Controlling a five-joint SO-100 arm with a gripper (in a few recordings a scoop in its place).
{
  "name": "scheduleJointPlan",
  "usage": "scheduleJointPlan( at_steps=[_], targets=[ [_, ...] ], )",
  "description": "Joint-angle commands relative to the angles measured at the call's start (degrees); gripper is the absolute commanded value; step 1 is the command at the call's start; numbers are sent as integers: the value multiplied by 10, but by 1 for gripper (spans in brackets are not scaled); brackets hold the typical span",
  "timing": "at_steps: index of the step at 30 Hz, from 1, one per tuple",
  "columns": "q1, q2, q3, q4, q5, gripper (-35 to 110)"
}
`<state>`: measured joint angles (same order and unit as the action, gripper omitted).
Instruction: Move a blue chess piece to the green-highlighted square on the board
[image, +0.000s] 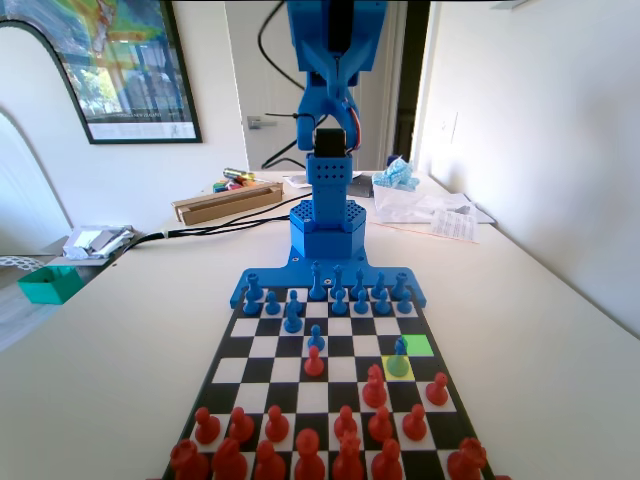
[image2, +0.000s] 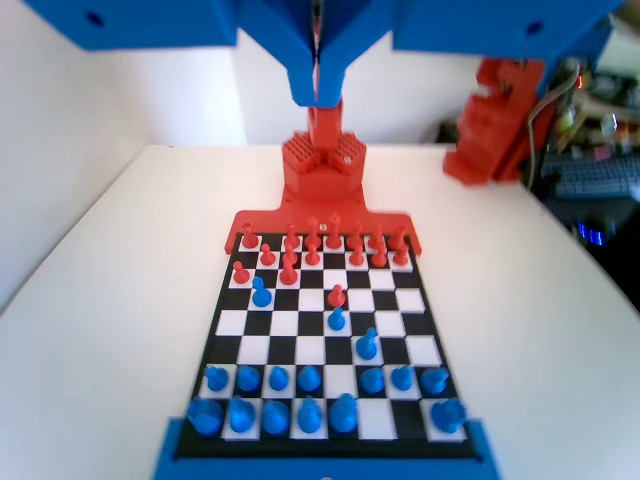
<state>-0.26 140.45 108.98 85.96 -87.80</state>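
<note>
— Green-tinted below, the blue chess piece (image: 398, 359) stands on the yellow square (image: 386, 369), we see, just in front of the green-highlighted square (image: 418, 345) in the fixed view.

— And the gripper (image2: 318, 92)?

— We find it clenched, empty, high above the board (image2: 230, 325).

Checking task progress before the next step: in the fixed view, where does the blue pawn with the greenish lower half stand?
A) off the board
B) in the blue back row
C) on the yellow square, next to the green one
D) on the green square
C: the blue chess piece stands on the yellow square, with the green-highlighted square beside it bare.
</note>
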Motion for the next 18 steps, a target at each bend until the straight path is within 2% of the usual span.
scheduleJointPlan(
  at_steps=[1,7,13,18],
  targets=[
    [8,-92,-67,-18,64,1],
    [8,-213,-69,-46,161,1],
    [-4,-283,-16,-146,262,2],
    [-27,-343,18,-213,299,7]
  ],
)
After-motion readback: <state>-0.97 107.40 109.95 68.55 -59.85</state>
